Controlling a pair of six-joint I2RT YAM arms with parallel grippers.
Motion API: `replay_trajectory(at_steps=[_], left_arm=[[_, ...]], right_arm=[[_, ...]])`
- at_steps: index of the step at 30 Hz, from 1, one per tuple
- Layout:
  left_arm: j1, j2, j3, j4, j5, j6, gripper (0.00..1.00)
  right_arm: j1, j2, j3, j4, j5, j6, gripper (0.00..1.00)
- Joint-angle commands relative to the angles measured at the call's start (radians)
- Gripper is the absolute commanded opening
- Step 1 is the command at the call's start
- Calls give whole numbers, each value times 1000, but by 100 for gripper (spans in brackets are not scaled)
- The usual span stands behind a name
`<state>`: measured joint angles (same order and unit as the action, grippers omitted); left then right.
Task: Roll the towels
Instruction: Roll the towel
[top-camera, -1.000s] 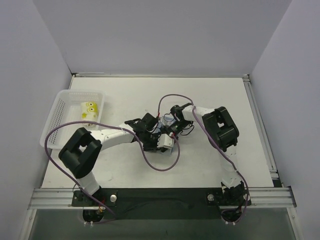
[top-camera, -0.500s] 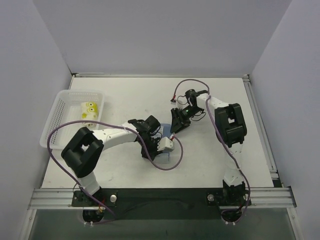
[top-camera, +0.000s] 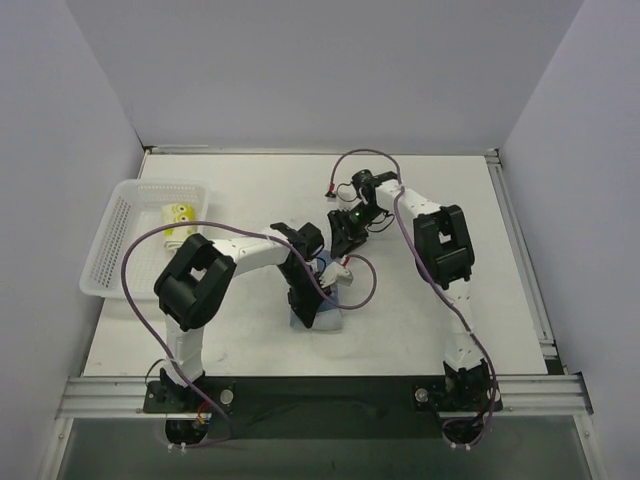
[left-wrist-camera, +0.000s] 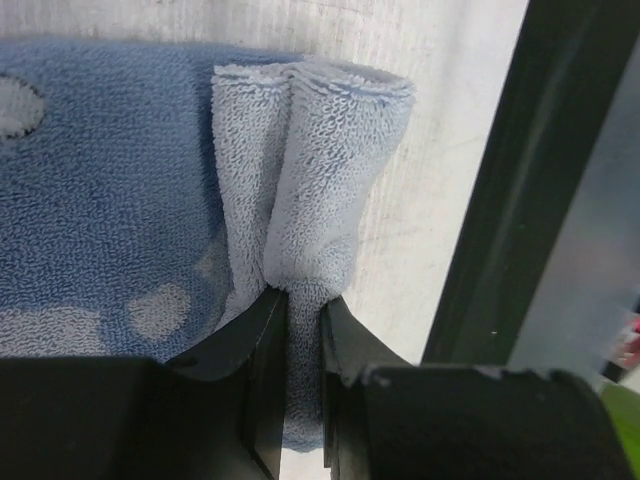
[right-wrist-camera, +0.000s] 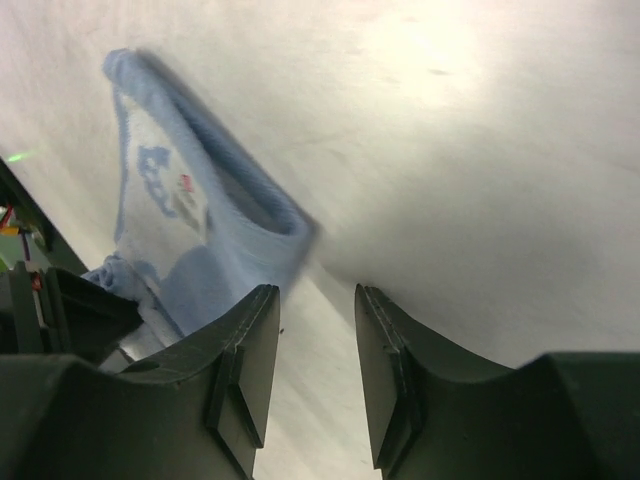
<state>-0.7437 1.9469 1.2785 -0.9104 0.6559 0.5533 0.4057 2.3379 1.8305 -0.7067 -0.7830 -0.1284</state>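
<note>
Two towels are on a white table (top-camera: 450, 330) in a small room. Plain pale walls (top-camera: 300, 70) stand at the left, the back and the right. A silver rail (top-camera: 320, 388) runs along the near edge, and the table top next to it is dark. The rest of the top is flat and white. Up close in the left wrist view it has faint grey streaks, and in the right wrist view it shines a little under the light. A white basket (top-camera: 118, 225) sits by the left wall. The cream towel (top-camera: 178, 220) lies rolled up inside it, and its yellow prints show. The blue towel (top-camera: 330, 318) lies on the table near the middle, toward the near side, well apart from the basket. The left gripper (left-wrist-camera: 303, 300) points down at it and is clenched on a bunched fold at the towel's edge. The fold stands up between the two fingers while the rest lies flat. The right gripper (right-wrist-camera: 315, 300) hangs over bare table just behind the blue towel. Its fingers are spread apart and hold nothing. Purple cables (top-camera: 140, 250) loop loosely over both arms.
</note>
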Motion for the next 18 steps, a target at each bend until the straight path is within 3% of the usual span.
replay_trajectory(at_steps=[1, 6, 10, 13, 18], left_arm=[[62, 90, 21, -102, 57, 36, 6], [133, 210, 99, -180, 125, 92, 11], [168, 306, 212, -260, 154, 138, 14], [178, 378, 274, -318, 159, 183, 15], [196, 474, 354, -383, 162, 227, 17]], right_arm=[[-116, -101, 39, -42, 45, 10, 37], [-198, -332, -6, -76, 27, -23, 41], [-214, -570, -178, -71, 4, -138, 41], [-154, -731, -324, -57, 37, -213, 40], [77, -893, -485, -51, 155, -326, 39]])
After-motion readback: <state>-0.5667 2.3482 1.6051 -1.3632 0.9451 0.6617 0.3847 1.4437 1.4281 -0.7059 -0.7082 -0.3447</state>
